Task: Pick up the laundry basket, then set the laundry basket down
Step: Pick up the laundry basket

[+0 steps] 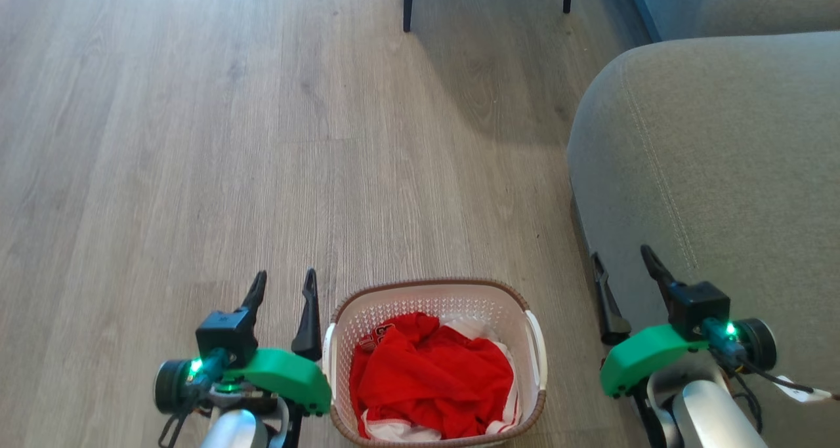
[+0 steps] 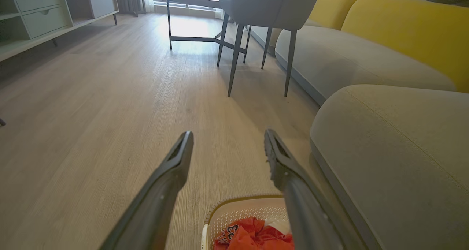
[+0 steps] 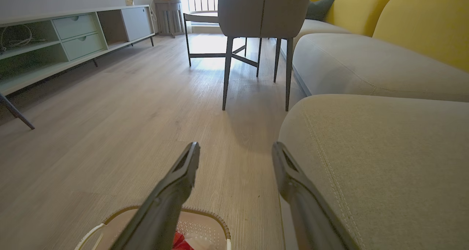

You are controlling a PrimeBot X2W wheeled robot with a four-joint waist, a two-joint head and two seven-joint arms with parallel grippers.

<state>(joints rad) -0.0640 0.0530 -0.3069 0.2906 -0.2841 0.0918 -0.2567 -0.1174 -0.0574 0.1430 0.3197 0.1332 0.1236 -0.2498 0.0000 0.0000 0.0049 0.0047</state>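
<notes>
The laundry basket (image 1: 512, 311), white perforated plastic with a brown woven-look rim and white side handles, stands on the wooden floor at the bottom centre of the head view with red and white clothes inside. My left gripper (image 1: 284, 281) hangs open just left of the basket, apart from it. On the other side my right gripper (image 1: 621, 256) is open too, between the basket and the sofa. The basket's far rim (image 2: 242, 200) peeks in low in the left wrist view, beside my left gripper (image 2: 228, 139). The right wrist view shows the basket rim (image 3: 216, 217) under my right gripper (image 3: 236, 150).
A grey sofa (image 1: 715, 172) fills the right side, close to my right gripper, with yellow back cushions (image 2: 410, 26). A grey chair on dark legs (image 2: 234, 52) stands ahead on the floor. A low pale-green cabinet (image 3: 55, 41) runs along the left wall.
</notes>
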